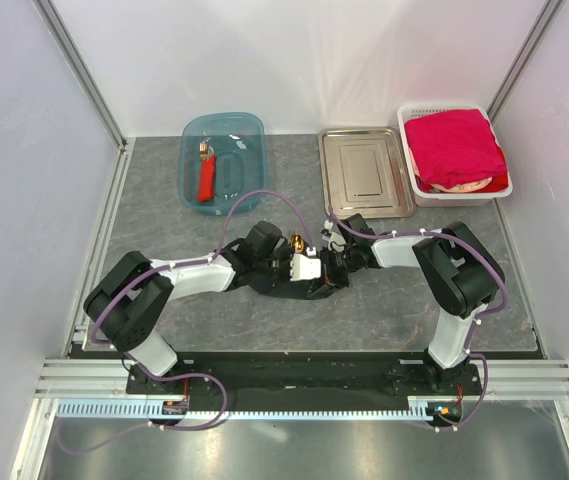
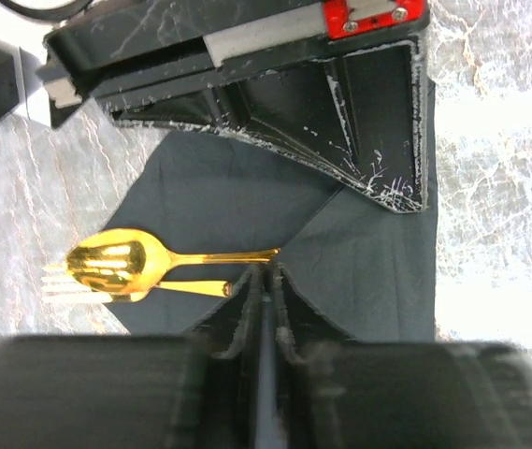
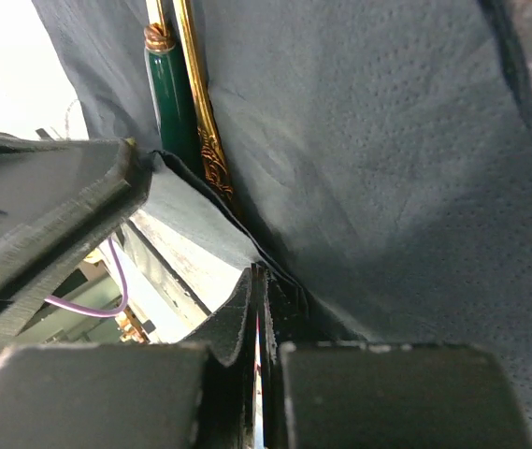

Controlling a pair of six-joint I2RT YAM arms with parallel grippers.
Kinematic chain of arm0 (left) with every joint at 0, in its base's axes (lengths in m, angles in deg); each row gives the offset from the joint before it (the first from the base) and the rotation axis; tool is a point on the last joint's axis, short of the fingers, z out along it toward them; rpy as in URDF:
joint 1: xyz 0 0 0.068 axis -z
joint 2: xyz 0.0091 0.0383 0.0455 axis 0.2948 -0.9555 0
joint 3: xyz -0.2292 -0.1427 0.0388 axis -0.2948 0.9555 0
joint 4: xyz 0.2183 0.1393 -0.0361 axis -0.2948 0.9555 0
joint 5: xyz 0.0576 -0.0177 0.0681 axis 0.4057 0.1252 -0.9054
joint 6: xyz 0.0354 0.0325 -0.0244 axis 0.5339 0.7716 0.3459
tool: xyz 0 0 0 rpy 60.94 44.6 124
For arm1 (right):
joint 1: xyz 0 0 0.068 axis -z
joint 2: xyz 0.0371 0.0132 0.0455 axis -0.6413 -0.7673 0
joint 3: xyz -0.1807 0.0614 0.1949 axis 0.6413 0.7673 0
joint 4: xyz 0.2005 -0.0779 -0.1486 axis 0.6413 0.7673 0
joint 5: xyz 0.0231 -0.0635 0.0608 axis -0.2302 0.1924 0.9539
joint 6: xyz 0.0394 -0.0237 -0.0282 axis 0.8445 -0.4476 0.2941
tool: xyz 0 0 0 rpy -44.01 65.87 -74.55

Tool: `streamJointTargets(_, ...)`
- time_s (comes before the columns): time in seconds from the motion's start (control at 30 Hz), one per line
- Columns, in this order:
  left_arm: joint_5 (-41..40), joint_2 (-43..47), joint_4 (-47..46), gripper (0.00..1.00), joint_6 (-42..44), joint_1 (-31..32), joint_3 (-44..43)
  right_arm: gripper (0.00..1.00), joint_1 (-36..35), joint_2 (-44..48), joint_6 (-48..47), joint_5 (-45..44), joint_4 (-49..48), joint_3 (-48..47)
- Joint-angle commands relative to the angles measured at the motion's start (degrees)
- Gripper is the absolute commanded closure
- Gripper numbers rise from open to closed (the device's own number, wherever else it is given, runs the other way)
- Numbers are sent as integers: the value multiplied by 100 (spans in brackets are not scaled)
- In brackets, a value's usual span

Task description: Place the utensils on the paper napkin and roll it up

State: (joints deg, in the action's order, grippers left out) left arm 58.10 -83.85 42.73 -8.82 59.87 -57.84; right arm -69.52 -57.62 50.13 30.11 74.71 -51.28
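Rolling step in hand: gold spoon [image 2: 116,264] and fork [image 2: 58,285] lie on the black paper napkin [image 2: 359,253], mid-left of the left wrist view; left gripper [image 2: 264,281] is opening above the napkin, empty, and right gripper [image 3: 258,290] jaws pinch a napkin fold; next move likely needs the fold drawn evenly over the handles.

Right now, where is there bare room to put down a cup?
Bare table lies between the paper napkin and the near edge; the steel tray is empty. The middle is crowded: left gripper and right gripper meet there.
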Motion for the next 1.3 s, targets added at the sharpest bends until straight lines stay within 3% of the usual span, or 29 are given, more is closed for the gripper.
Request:
streamJointTargets(0.0, -59, 377, 304, 69, -644, -158, -360, 100, -17, -114, -107, -339, 139, -56)
streamJointTargets(0.1, 378, 896, 1119, 52, -1312, -526, -562, 100, -17, -123, -116, -366, 174, -56)
streamJointTargets(0.2, 968, 1327, 2008, 42, -2015, -879, -756, 100, -17, -140, -98, -357, 165, -73)
streamJointTargets(0.3, 1653, 1599, 2458, 40, -2867, -1160, -660, 100, -8, -140, -107, -357, 157, -99)
streamJointTargets(0.4, 1821, 1679, 2268, 37, -3825, -1187, -353, 100, -17, -123, -124, -366, 148, -100)
streamJointTargets(0.53, 1383, 1329, 2038, 37, -4950, -1187, -202, 100, -17, -114, -160, -366, 148, -100)
streamJointTargets(0.63, 1182, 1048, 1907, 39, -5311, -1187, -220, 100, -17, -96, -177, -392, 157, -108)
streamJointTargets(0.77, 925, 687, 1827, 40, -5480, -1187, -238, 100, -17, -88, -186, -383, 165, -117)
streamJointTargets(1.27, 1610, -25, 1739, 47, -5779, -1178, -273, 100, -17, -149, -186, -427, 200, -170)
